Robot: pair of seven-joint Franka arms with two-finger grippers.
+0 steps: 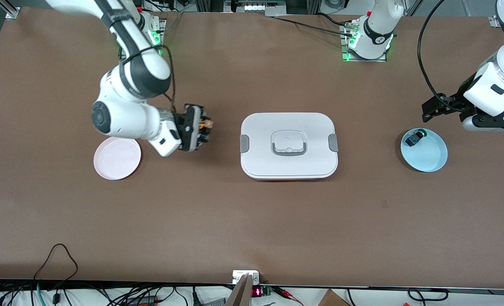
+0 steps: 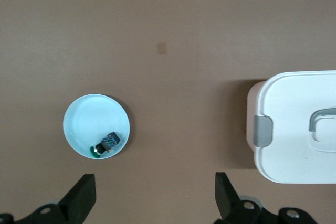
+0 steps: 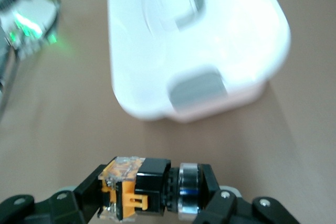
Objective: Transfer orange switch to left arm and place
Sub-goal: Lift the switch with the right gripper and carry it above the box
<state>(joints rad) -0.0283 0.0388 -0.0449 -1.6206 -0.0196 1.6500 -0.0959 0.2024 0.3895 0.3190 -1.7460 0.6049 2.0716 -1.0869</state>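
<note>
My right gripper (image 1: 203, 128) is shut on the orange switch (image 1: 206, 124) and holds it above the table between the pink plate (image 1: 117, 158) and the white box (image 1: 288, 145). In the right wrist view the switch (image 3: 149, 188) lies crosswise between the fingers, orange block at one end, metal ring at the other, with the box (image 3: 197, 40) ahead. My left gripper (image 1: 436, 106) is open and empty above the table beside the light blue plate (image 1: 424, 150). In the left wrist view its fingers (image 2: 84, 198) stand wide apart, with the box (image 2: 296, 127) at the edge.
A small dark blue-green switch (image 1: 415, 138) lies in the light blue plate toward the left arm's end; it also shows in the left wrist view (image 2: 107, 143). The pink plate holds nothing. Cables run along the table's front edge (image 1: 56, 255).
</note>
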